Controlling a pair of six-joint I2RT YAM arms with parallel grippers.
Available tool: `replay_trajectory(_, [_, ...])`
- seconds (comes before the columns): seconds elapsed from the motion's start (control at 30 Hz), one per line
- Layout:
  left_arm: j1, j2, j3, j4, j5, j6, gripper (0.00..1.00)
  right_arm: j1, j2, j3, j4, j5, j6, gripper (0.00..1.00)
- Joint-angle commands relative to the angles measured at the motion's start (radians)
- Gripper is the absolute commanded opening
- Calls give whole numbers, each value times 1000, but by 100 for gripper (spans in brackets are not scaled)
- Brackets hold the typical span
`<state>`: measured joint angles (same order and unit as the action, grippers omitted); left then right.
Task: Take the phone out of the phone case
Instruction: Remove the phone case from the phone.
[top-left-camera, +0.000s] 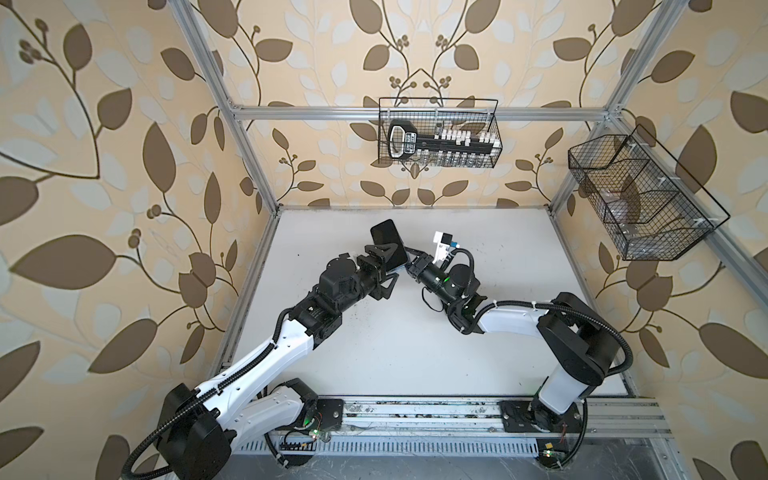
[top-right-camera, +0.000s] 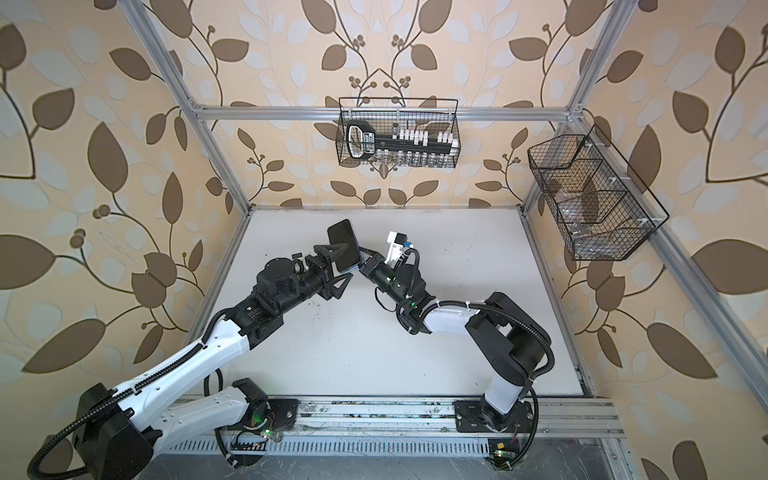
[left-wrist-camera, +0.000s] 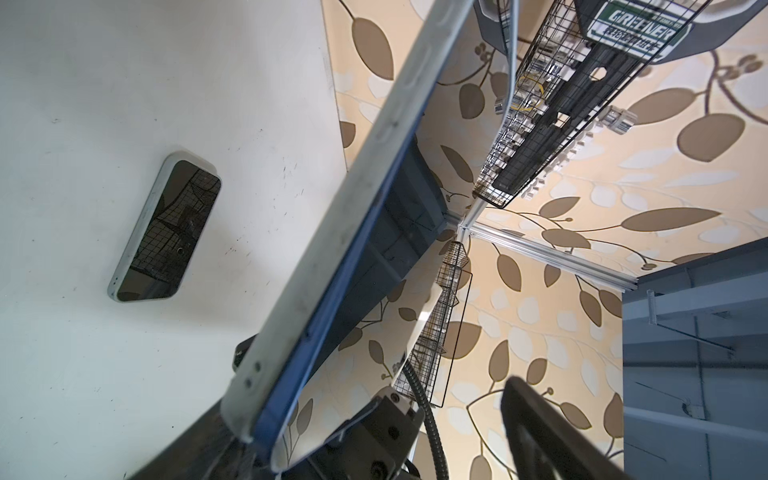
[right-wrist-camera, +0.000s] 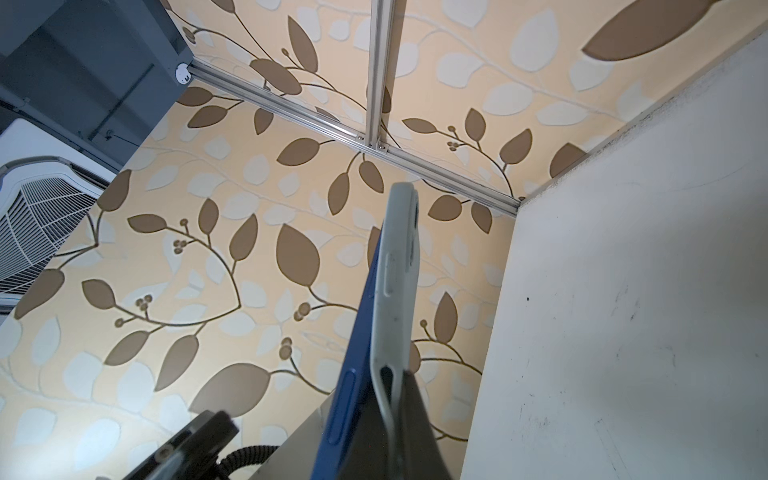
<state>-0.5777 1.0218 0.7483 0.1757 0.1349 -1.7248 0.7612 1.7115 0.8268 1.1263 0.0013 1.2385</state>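
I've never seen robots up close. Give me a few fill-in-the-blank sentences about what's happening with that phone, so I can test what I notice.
1. Beside its pale case, the phone shows a ___ side.
2. The phone is up in the air, above the white ___.
3. The gripper pinching the case's edge belongs to the ___ arm.
4. The wire baskets hung on the frame number ___.

Missing words: blue; table; right; two.

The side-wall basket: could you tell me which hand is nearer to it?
Right. The right hand pinches the phone case on the side toward the basket; the left hand is beyond the phone.
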Motion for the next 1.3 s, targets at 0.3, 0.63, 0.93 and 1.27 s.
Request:
replay_trajectory(0.3, [-13, -45, 43, 19, -15, 31, 91, 6, 24, 16, 92, 11, 13, 0])
replay_trajectory(0.63, [-16, -40, 38, 14, 2, 24, 94, 0, 52, 32, 102, 16, 25, 0])
replay_trajectory(0.93, [-35, -43, 26, -14, -5, 31, 96, -7, 81, 48, 120, 9, 51, 0])
replay_trajectory(1.27, [-37, -15, 14, 38, -25, 48, 93, 3, 63, 21, 141, 17, 64, 0])
